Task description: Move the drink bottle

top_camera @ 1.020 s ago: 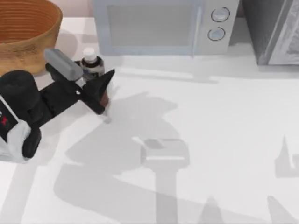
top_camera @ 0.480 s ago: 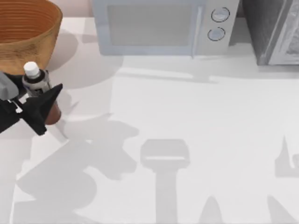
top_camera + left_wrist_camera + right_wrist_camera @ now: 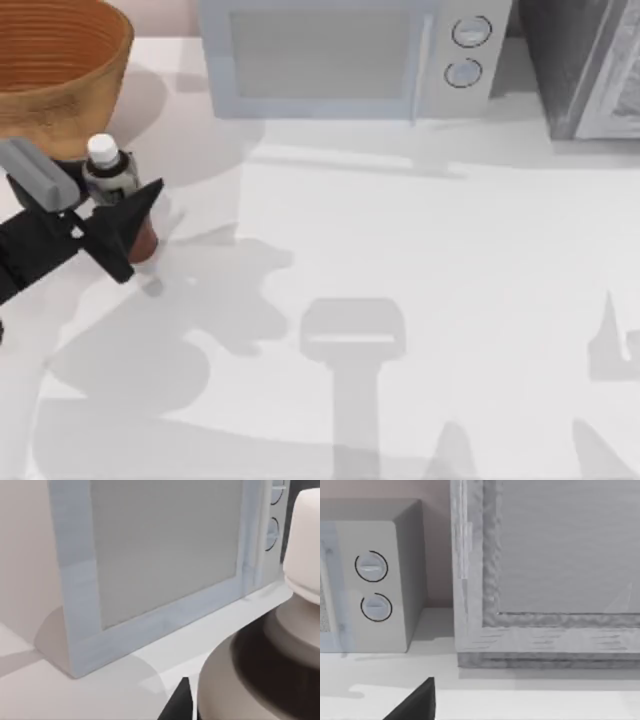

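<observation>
The drink bottle [image 3: 108, 166], reddish-brown with a white cap and a grey-and-dark-blue label, stands upright at the table's left, just in front of the basket. My left gripper [image 3: 125, 197] is shut on its body from the left side, one black finger [image 3: 128, 222] crossing in front of it. The bottle's shadow falls apart from it to the lower right. In the left wrist view the bottle [image 3: 280, 655] looms close, its cap [image 3: 304, 545] at the edge. A dark fingertip [image 3: 415, 705] of my right gripper shows in the right wrist view, facing the back of the table.
A woven brown basket [image 3: 100, 85] sits at the back left, right behind the bottle. A pale blue-grey microwave [image 3: 330, 55] stands at the back centre and a grey cabinet [image 3: 590, 60] at the back right. White tabletop [image 3: 420, 250] stretches to the right.
My left gripper carried the bottle from in front of the microwave leftward to the table's left edge, and in the last half second it shifted slightly back to the right.
</observation>
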`<act>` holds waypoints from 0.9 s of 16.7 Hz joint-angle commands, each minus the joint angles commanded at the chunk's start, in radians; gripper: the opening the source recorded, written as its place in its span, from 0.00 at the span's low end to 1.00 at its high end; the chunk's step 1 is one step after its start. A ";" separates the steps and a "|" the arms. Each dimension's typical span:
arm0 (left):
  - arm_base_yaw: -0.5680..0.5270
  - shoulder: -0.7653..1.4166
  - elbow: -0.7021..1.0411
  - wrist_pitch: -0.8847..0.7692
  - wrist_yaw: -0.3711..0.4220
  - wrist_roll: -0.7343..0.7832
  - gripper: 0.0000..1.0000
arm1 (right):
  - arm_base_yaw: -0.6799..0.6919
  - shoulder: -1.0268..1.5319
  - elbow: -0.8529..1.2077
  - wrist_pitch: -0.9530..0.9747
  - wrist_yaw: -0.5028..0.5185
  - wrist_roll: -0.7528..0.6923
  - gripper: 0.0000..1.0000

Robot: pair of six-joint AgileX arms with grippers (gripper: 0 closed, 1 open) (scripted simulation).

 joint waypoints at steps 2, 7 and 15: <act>-0.037 0.063 0.041 0.026 -0.035 -0.002 0.00 | 0.000 0.000 0.000 0.000 0.000 0.000 1.00; -0.052 0.084 0.058 0.037 -0.051 -0.003 0.00 | 0.000 0.000 0.000 0.000 0.000 0.000 1.00; -0.052 0.084 0.058 0.037 -0.051 -0.003 0.60 | 0.000 0.000 0.000 0.000 0.000 0.000 1.00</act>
